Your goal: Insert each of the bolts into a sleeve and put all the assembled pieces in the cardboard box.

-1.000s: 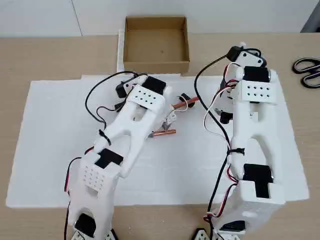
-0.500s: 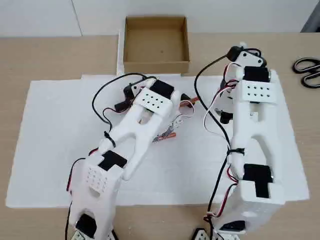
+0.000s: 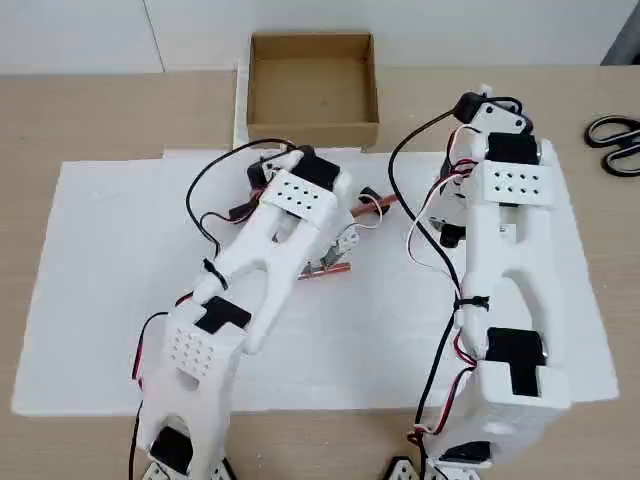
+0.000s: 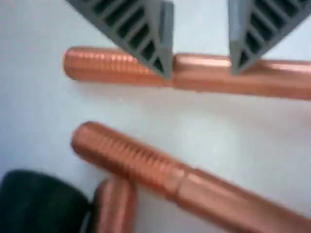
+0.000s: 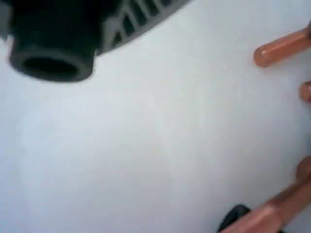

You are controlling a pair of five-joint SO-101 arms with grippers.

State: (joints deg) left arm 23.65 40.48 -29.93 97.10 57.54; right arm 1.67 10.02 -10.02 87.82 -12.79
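My left claw (image 4: 201, 65) is spread. Its two grey fingertips (image 4: 146, 34) stand apart over the first bolt (image 4: 272, 80), a copper one that lies flat on the white foam sheet (image 4: 233, 126). Both tips are placed along the length of this bolt, not on its two sides. I cannot tell if they touch it. One tip is where the thread ends, and the other is over the smooth part.

The second bolt (image 4: 160, 170) lies near the first one, at a slant and apart from it. By its threaded end there is a third copper piece (image 4: 114, 208), and just beside that a black sleeve (image 4: 39, 204).

In the high view this left arm is stretched to the middle of the sheet. The cardboard box (image 3: 312, 128) stands open at the far edge of the sheet, on the wooden surface (image 3: 100, 110), well apart from the bolts. My right arm is over the right part of the sheet.

For my right claw (image 5: 112, 29) I see one ribbed grey finger, and close against it an open-ended sleeve (image 5: 51, 60), black, with its hole turned to the camera. I cannot tell if this claw is pinching it or is spread. Some copper ends lie farther off on the sheet.

A pair of scissors (image 3: 615, 140) lies on the surface, to the right of the sheet.
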